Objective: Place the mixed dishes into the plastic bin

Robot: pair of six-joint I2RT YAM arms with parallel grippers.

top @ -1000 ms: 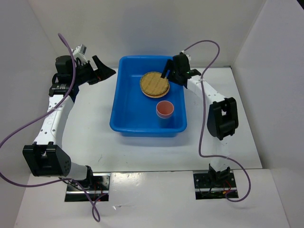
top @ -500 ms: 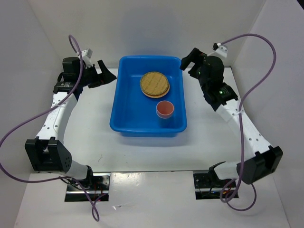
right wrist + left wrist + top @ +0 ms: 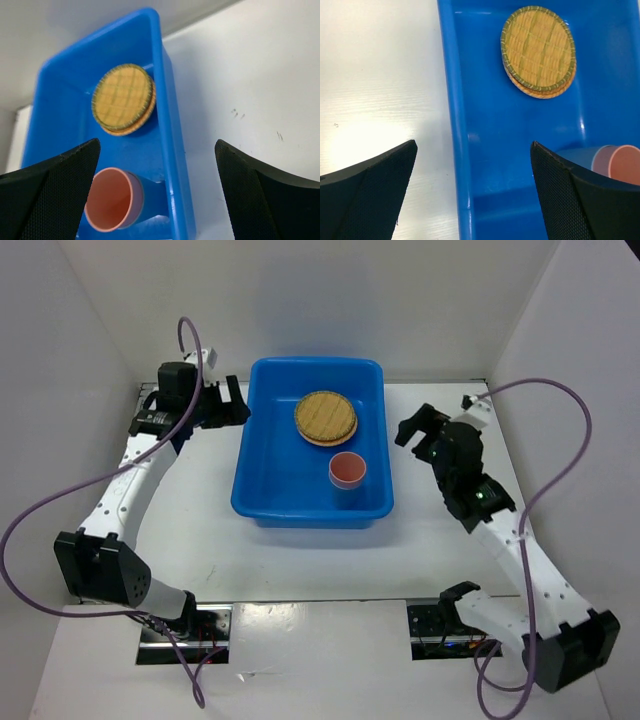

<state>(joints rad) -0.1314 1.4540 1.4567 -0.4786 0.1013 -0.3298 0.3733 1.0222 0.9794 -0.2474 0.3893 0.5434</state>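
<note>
Both your left gripper (image 3: pixel 232 402), at ten o'clock of the plastic bin (image 3: pixel 262 470), and right gripper (image 3: pixel 413 429), at three, gape wide, holding nothing.

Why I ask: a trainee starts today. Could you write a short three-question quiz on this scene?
1. True or false: the left claw is gripping a plate.
2. Relative to the plastic bin, the pink cup is: A inside it; B left of it; C right of it.
3. Fill in: the outer cup that the pink cup nests in is ___.
Key: 1 false, the claw is open and empty; 2 A; 3 blue.
</note>
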